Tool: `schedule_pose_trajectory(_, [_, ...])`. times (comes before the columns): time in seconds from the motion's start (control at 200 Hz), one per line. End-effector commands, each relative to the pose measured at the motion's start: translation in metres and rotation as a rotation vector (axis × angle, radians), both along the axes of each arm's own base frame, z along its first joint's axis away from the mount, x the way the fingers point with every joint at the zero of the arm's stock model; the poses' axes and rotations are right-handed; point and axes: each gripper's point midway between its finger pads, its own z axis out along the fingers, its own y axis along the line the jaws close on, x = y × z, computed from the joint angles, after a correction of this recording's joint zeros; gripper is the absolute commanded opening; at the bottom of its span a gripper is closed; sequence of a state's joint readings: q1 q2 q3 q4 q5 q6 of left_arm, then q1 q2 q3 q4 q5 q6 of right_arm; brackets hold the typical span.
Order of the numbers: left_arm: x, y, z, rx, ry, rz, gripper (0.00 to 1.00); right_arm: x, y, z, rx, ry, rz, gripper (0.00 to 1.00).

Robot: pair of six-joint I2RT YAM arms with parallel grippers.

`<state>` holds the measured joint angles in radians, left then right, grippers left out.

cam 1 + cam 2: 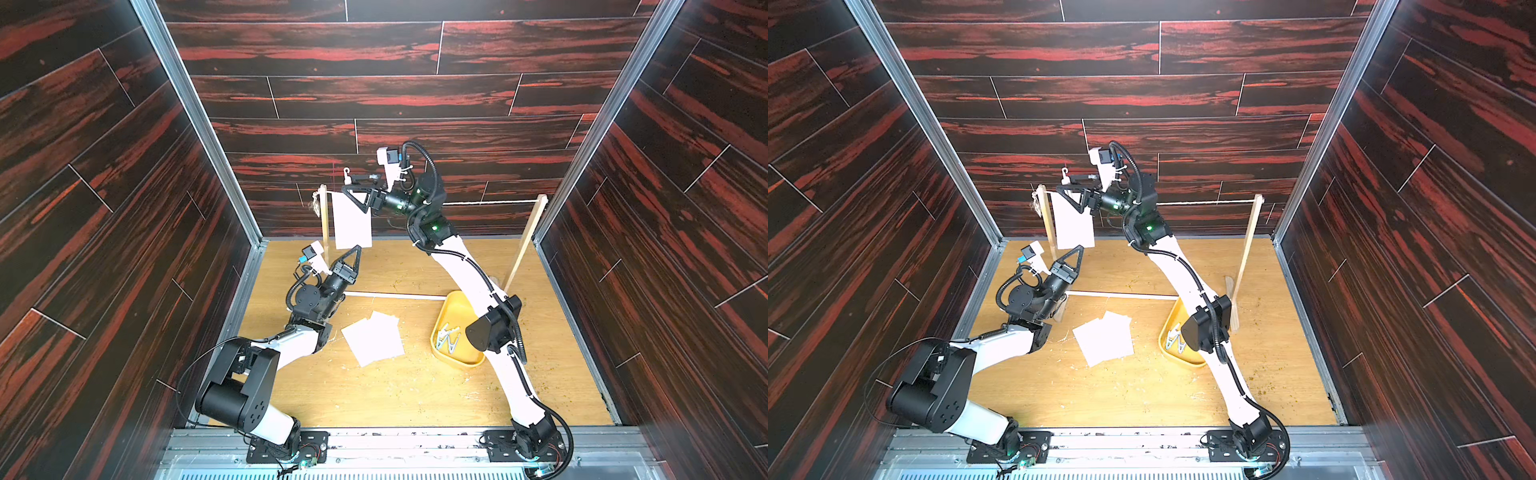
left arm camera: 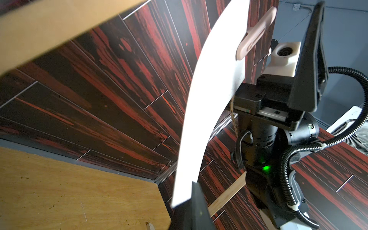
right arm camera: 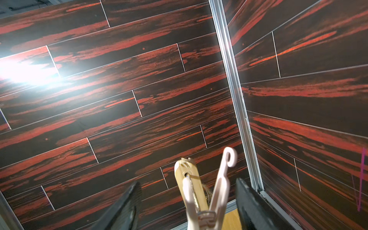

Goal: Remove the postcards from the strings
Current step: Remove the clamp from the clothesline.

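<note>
I work on a light wood table (image 1: pixel 374 399) shut in by three tall walls (image 1: pixel 415 95) of dark red and black planks, with shiny metal strips (image 1: pixel 196 120) in the corners. At the back stands a thin frame: a left post (image 1: pixel 324 224), a right post (image 1: pixel 523 249), a white rod (image 1: pixel 395 295) low between them, and the string (image 1: pixel 490 203) tied across their tops. One card (image 1: pixel 351 226) hangs from the string, just beside the left post and close to the back left corner. A pale peg (image 1: pixel 347 173) sits on its top edge. My right pincer (image 1: pixel 348 184) is up there with its fingers spread, one on each side of the peg, with a gap on both sides in the right wrist view. My left pincer (image 1: pixel 357 249) is pressed together on the card's bottom edge, and the card bends in the left wrist view. More cards (image 1: pixel 374 338) lie in a loose pile on the table, in front of the rod, between my left arm and a yellow tray (image 1: pixel 455 306). The tray holds pegs (image 1: pixel 448 337) and sits partly under my right arm, near the foot of the right post. The most open floor is at the front, between my two arm bases. The back left corner is tight: post, wall and both pincers are close together.
</note>
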<state>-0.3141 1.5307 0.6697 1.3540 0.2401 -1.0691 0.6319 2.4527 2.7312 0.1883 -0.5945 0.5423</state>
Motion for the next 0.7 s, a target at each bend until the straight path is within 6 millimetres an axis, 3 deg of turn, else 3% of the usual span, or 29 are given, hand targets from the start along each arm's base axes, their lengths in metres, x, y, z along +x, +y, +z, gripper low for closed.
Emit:
schedule_pose_trajectory(0.0, [-0.008, 0.002, 0.017, -0.003, -0.06, -0.007, 0.0, 0.008, 0.02, -0.038, -0.034, 0.053, 0.035, 0.7])
schedule_pose_trajectory(0.371, [-0.01, 0.001, 0.018, 0.006, -0.059, -0.014, 0.0, 0.008, 0.019, -0.033, -0.015, 0.042, 0.028, 0.44])
schedule_pose_trajectory(0.696, [-0.01, 0.001, 0.013, 0.008, -0.047, -0.013, 0.0, 0.005, 0.016, -0.023, -0.015, 0.03, 0.01, 0.34])
